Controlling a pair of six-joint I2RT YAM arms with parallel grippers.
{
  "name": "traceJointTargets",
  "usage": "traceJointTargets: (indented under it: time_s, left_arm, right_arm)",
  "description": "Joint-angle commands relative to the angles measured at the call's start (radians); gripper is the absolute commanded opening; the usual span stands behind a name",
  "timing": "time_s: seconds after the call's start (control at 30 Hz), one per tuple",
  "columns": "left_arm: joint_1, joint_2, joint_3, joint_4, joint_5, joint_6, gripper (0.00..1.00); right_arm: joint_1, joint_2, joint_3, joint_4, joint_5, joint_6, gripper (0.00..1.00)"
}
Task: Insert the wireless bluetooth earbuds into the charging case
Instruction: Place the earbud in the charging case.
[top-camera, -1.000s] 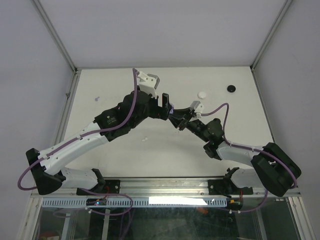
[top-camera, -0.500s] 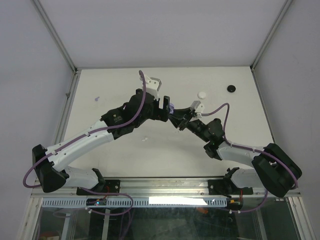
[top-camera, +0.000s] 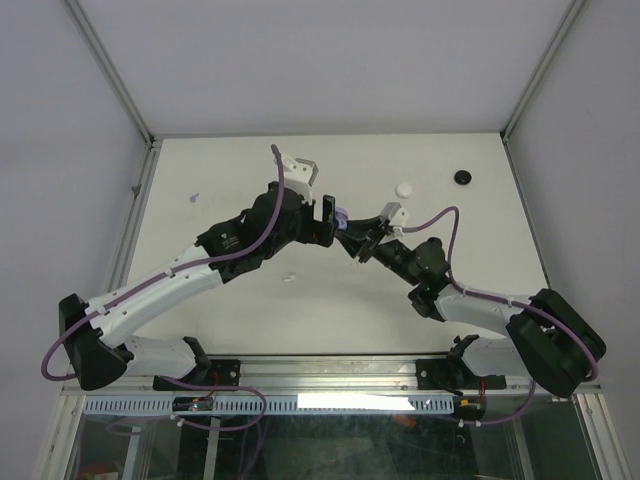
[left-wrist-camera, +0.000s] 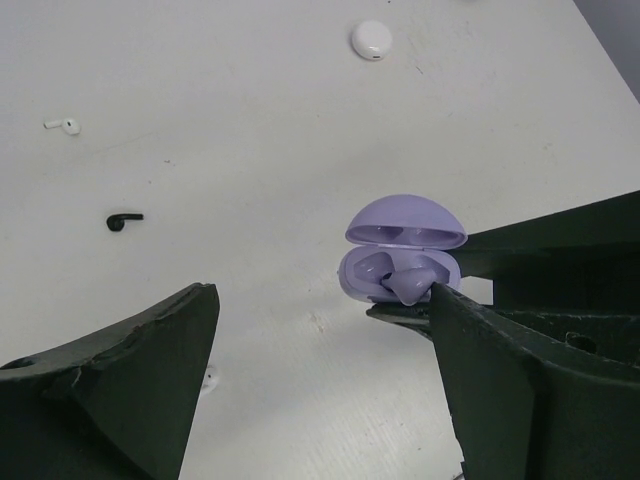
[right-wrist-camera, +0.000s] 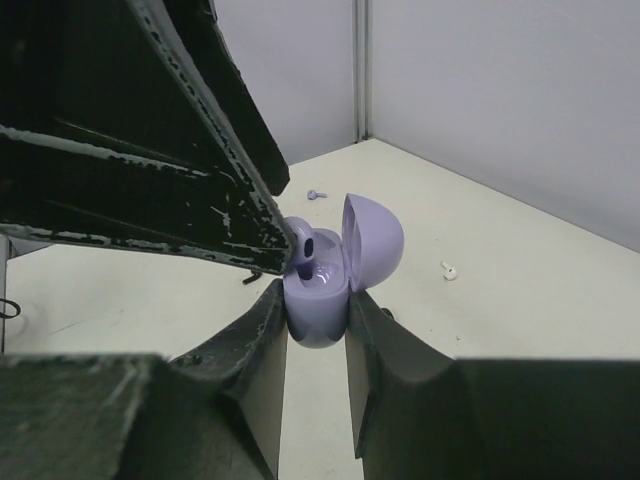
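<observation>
Open purple charging case (left-wrist-camera: 405, 222), in right end effector (right-wrist-camera: 316, 300), holds purple earbud (left-wrist-camera: 408, 284).

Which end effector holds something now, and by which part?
The right end effector clamps the open purple charging case by the sides of its lower half. The left end effector is open, holding nothing.

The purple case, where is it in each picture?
Top external: purple charging case near the middle.
Left wrist: the case right of centre, lid open.
Right wrist: the case at centre, lid open.
Shared landmark: the right tool clamping it.
</observation>
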Motion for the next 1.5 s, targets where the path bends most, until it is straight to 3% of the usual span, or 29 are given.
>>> traceJointTargets:
  time_s: [0.0, 0.5, 0.93, 1.47]
  left_arm:
    - [0.014, -0.063, -0.016, 0.012, 0.013, 0.005, 0.87]
    - [0.023, -0.094, -0.042, -0.005, -0.03, -0.024, 0.87]
    - [0.023, -0.118, -0.011, 0.039, 0.125, -0.023, 0.89]
    - [0.025, -0.036, 0.015, 0.053, 0.056, -0.025, 0.9]
  right_arm:
    - [-0.001, -0.035, 0.011, 0.071, 0.023, -0.008, 0.0]
    - [-0.001, -0.044, 0.015, 0.066, 0.025, -0.012, 0.0]
    - [-0.002, -0.042, 0.017, 0.066, 0.024, -0.009, 0.0]
    - [-0.003, -0.061, 0.016, 0.051, 0.025, -0.011, 0.0]
